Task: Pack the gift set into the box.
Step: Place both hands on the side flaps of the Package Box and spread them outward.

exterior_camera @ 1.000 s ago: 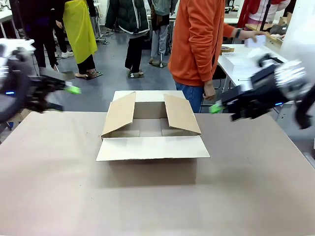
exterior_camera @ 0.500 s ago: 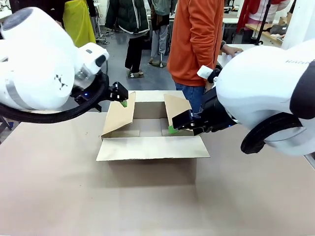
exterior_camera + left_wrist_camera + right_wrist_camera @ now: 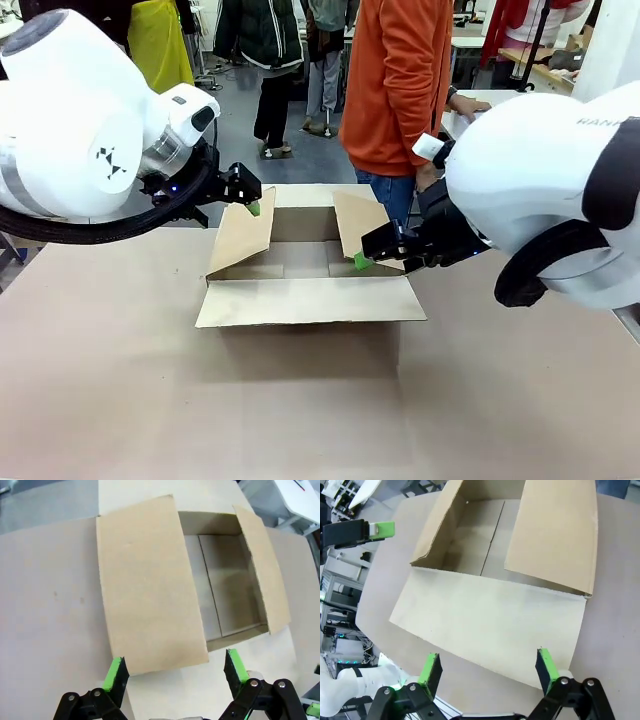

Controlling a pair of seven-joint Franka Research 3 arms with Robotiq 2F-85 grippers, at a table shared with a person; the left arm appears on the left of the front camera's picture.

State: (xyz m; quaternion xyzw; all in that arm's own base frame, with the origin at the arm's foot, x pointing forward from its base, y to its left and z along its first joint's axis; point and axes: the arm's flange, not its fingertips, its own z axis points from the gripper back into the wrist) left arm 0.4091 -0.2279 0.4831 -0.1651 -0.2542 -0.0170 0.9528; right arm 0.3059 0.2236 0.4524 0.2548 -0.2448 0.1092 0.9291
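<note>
Step in hand is judged to be prep of the large shallow brown corrugated cardboard box [image 3: 310, 300], which is sat mid-frame on the matte grey-brown table [image 3: 140, 380]. Its floor is seen as bare board in both wrist views, so packing of the gift set is taken as not yet begun. The long near flap [image 3: 300, 305] is laid flat toward the bottom of the front view and the far flap [image 3: 300, 193] is folded back toward the top. The two short side flaps [image 3: 242, 232] are tilted inward, w/ part of the opening covered. The left gripper [image 3: 250, 200] is held at the top edge of the flap left of centre, fingers spread wide (in its wrist view that flap's free edge is framed btwn the green pads [image 3: 116, 669]). The right gripper [image 3: 366, 255] is held by the lower edge of the flap right of centre, its fingers likewise spread apart. Contact w/ either flap can't be told. The next move prob. calls for each side flap to be pushed or pinched outward and laid flat. Corrugated board is stiff but springy at the crease, so some spring-back is to be expected. Board faces are plain and dull, w/ raw cut edges; the pads look rubbery. A person in an orange sweater [image 3: 400, 90] is stood at the far side, upper centre.
</note>
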